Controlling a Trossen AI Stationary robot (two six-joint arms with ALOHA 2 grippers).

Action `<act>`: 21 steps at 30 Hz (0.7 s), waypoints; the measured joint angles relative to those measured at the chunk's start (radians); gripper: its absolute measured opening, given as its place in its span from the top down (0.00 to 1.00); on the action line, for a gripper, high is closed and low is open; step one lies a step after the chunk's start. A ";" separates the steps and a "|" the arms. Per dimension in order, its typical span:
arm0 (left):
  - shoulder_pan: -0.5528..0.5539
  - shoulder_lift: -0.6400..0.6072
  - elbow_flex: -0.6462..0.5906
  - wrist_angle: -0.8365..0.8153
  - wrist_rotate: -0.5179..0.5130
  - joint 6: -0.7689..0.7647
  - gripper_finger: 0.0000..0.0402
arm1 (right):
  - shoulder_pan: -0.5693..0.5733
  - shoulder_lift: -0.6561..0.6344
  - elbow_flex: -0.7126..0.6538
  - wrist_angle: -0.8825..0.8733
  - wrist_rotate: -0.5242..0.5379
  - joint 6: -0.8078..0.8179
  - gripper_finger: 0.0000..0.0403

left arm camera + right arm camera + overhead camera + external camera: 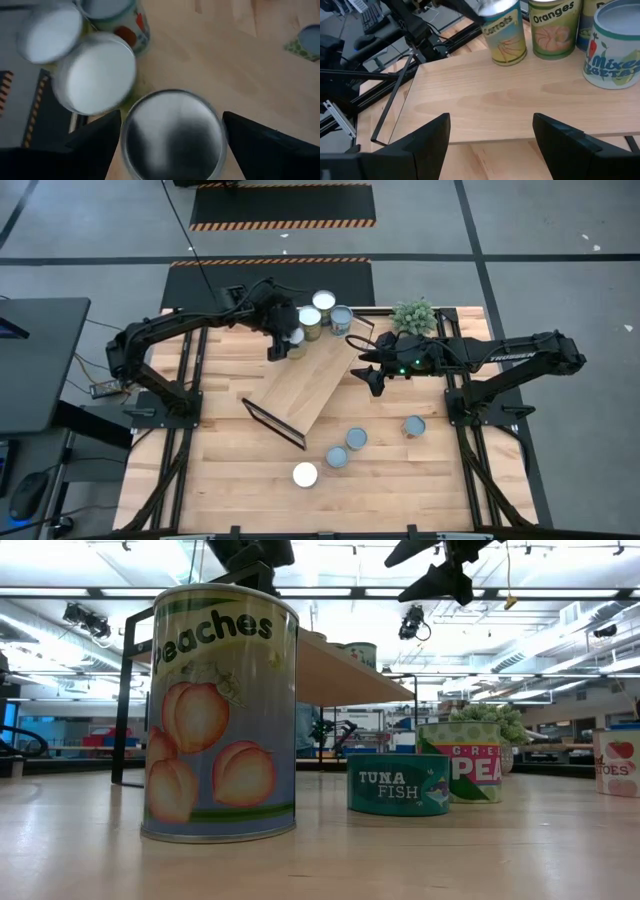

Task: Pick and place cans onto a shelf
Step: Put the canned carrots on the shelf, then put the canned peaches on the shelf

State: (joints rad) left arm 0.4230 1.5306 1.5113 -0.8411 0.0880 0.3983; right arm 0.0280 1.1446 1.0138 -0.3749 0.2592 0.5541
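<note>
The left hand (172, 145) is straddling the carrots can (504, 32) on the shelf (312, 380), fingers wide, gripping nothing; lift straight up, sparing neighbours.

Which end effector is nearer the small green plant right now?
Right. The right end effector sits just beside the small green plant; the left end effector is across the light-wood shelf.

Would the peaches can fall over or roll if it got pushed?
Probably not easily. The peaches can stands upright on a flat base, so a low nudge would likely slide it on the table. It's tall, so a high push might tip it, and then its round side would probably roll.
</note>
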 joint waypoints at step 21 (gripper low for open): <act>-0.056 -0.001 0.247 -0.233 -0.006 -0.059 0.12 | 0.019 -0.010 0.000 -0.064 -0.084 -0.043 0.29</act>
State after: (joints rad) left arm 0.3671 1.5295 1.7583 -1.0742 0.0817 0.3394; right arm 0.0466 1.1351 1.0138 -0.4388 0.1753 0.5111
